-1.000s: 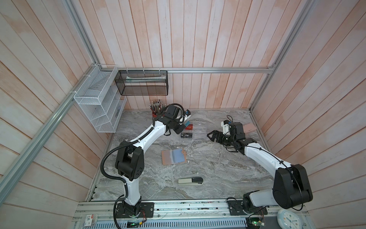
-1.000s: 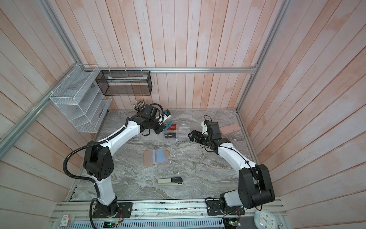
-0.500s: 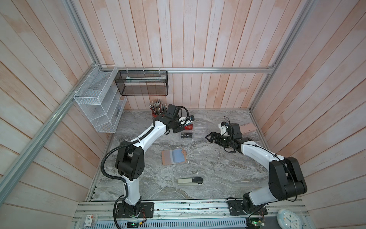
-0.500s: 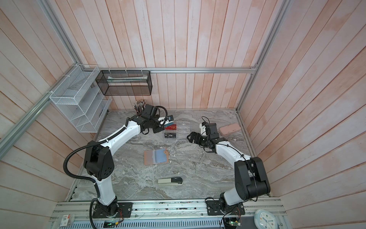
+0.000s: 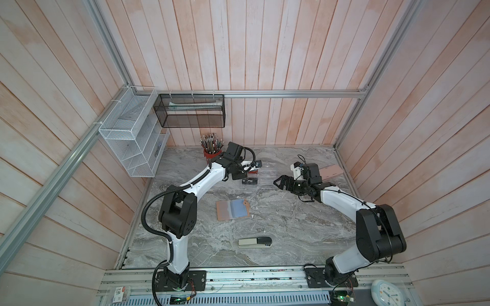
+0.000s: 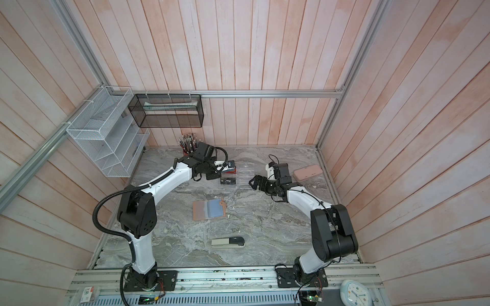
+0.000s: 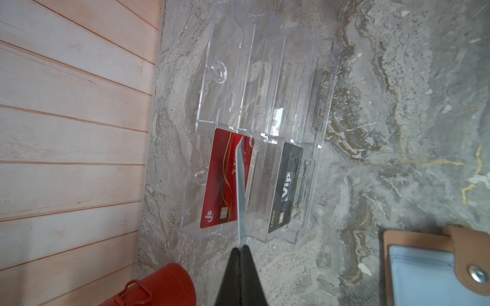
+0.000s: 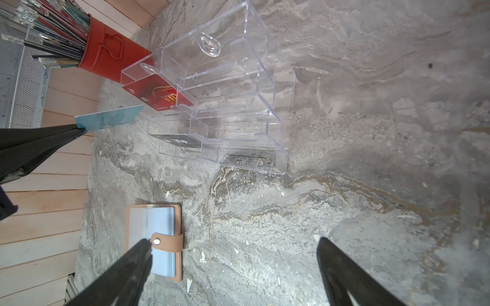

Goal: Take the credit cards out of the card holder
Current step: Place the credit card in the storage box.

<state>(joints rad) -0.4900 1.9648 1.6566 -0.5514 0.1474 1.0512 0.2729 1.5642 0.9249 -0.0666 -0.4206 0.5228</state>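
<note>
- Now, my left pincer [image 7: 241,247] is clamped on one short edge of the teal card [image 7: 240,185] and holds it edge-on over the clear rack [image 7: 265,66].
- The red card [image 7: 225,180] sits in a rear pocket of the rack and the black card [image 7: 285,190] in a front one. The teal card hangs over the free pocket between them, and I cannot tell whether it touches the rack.
- The holder [image 8: 156,225] lies open on the table [image 8: 371,132], well apart from the rack, with its bluish sleeves up. I see no card in it, so I judge the pulling-out done and this the last put-down.
- My right pincer [image 8: 233,241] is spread wide and empty. It hovers near the rack on the side away from my left arm.
- The next move, as I judge it, calls for squaring the teal card to that middle pocket and lowering it straight in. I should let go only once the card is seated.
- A tilted card could catch on a divider or nudge the light rack.
</note>
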